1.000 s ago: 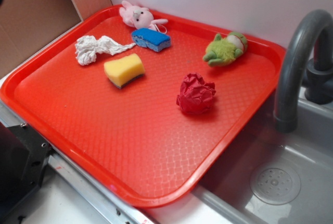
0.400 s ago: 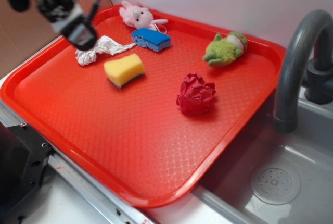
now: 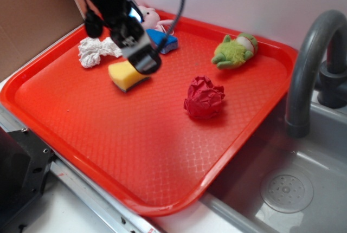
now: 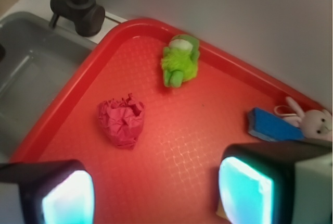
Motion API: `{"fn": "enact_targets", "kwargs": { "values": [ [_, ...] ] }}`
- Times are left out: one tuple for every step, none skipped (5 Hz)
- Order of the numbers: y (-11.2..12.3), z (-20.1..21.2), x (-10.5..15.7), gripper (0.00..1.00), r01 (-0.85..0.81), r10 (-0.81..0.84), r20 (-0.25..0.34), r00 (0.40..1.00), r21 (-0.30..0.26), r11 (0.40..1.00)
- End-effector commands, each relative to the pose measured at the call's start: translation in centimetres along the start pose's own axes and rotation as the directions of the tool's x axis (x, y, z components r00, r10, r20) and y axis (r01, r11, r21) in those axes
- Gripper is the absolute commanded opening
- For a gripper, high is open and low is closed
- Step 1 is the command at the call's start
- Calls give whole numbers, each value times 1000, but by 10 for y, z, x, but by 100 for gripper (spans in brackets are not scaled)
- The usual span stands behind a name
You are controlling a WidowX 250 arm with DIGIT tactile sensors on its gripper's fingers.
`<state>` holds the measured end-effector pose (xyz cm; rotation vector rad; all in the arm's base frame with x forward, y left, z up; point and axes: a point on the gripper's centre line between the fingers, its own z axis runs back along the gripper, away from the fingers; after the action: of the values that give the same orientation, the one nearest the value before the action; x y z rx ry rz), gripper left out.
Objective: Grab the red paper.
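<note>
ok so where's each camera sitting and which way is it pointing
Exterior: fixed above the tray's front corner, looking down and across at the wall; shows the arm and pincer over the yellow sponge.
Wrist: on the arm, looking down past the two open fingers toward the tap.
Both show the red paper, green toy, blue sponge and pink bunny.

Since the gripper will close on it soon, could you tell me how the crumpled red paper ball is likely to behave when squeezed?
The red paper is a creased, loosely crumpled ball, so it will probably crush inward rather than resist. It looks light for its size and may scoot across the tray if nudged. The open gripper seems wide enough to span it.
</note>
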<state>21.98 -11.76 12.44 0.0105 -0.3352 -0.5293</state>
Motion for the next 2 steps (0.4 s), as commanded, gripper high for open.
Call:
{"fn": "enact_targets", "kwargs": {
  "values": [
    [-6, -50, 26, 100, 105, -104, 16, 994, -97, 990],
    [0, -71, 29, 100, 131, -130, 12, 991, -138, 982]
  ]
}}
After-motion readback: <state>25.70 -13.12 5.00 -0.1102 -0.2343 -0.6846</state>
